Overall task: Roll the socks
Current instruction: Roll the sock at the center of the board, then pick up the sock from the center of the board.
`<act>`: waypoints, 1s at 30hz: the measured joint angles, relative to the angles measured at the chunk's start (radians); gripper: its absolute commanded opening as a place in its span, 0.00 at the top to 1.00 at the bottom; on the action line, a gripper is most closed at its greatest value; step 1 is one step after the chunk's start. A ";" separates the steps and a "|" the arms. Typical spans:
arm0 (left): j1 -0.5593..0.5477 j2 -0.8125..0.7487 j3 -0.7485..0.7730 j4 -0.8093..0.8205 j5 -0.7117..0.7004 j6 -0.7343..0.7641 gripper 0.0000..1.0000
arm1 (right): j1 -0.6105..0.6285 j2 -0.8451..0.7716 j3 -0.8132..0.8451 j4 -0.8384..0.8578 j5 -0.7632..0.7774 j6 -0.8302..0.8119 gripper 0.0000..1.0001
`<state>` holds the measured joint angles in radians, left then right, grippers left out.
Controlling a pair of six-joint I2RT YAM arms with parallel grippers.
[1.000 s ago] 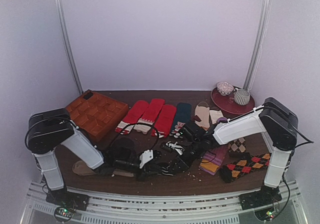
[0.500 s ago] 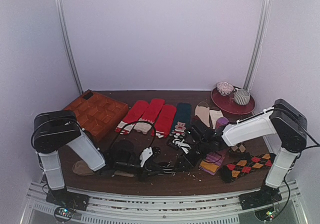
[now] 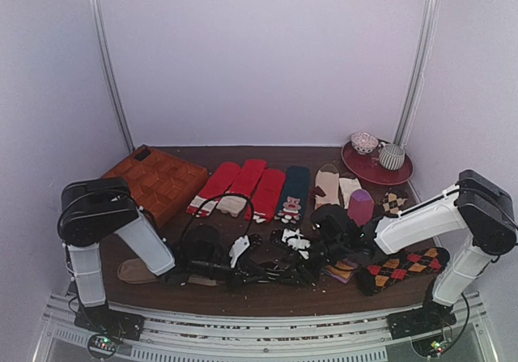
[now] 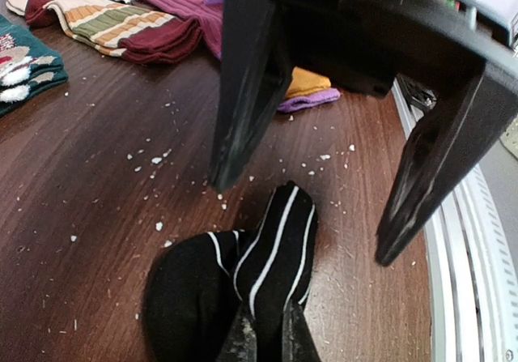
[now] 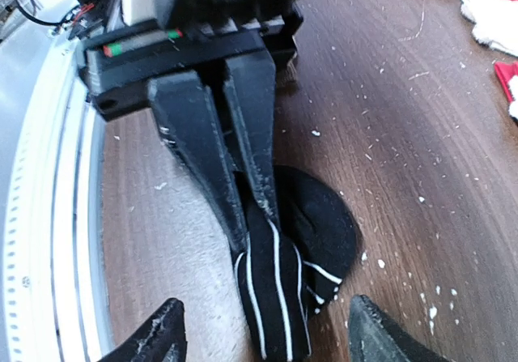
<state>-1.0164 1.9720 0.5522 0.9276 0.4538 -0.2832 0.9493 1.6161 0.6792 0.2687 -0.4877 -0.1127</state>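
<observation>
Left gripper (image 4: pixel 267 334) is pinching one black striped sock (image 4: pixel 271 249), fingers pressed together on its bunched end. Right gripper (image 5: pixel 265 313) is hovering over it, fingers spread wide to either side. One sock or a pair, cannot tell. It is lying on the table (image 4: pixel 89 184) near the front rail (image 4: pixel 477 249). Bare crumb-speckled wood is stretching behind, up to three red socks (image 3: pixel 247 176) and one teal sock (image 3: pixel 293 185).
</observation>
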 measured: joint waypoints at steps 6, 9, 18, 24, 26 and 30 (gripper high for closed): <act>0.002 0.004 -0.003 0.013 0.005 -0.010 1.00 | 0.013 0.090 0.024 0.013 0.029 -0.036 0.27; 0.003 0.004 -0.003 0.016 0.007 -0.011 1.00 | 0.019 0.127 0.047 0.023 0.036 -0.042 0.27; 0.008 0.012 -0.003 0.022 0.016 -0.016 1.00 | 0.024 0.157 0.071 0.035 0.037 -0.035 0.55; 0.008 0.013 -0.001 0.023 0.015 -0.013 1.00 | 0.025 0.170 0.078 0.030 -0.005 -0.007 0.95; 0.010 0.010 0.004 0.022 0.012 -0.013 0.92 | 0.021 0.171 0.085 0.018 -0.013 0.010 0.98; 0.010 -0.016 0.016 -0.024 -0.008 -0.005 0.70 | 0.016 0.171 0.087 0.015 -0.013 0.033 0.99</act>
<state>-1.0065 1.9556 0.5682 0.9039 0.4454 -0.2878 0.9649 1.7870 0.7662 0.2840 -0.5007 -0.0799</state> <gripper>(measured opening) 0.162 0.080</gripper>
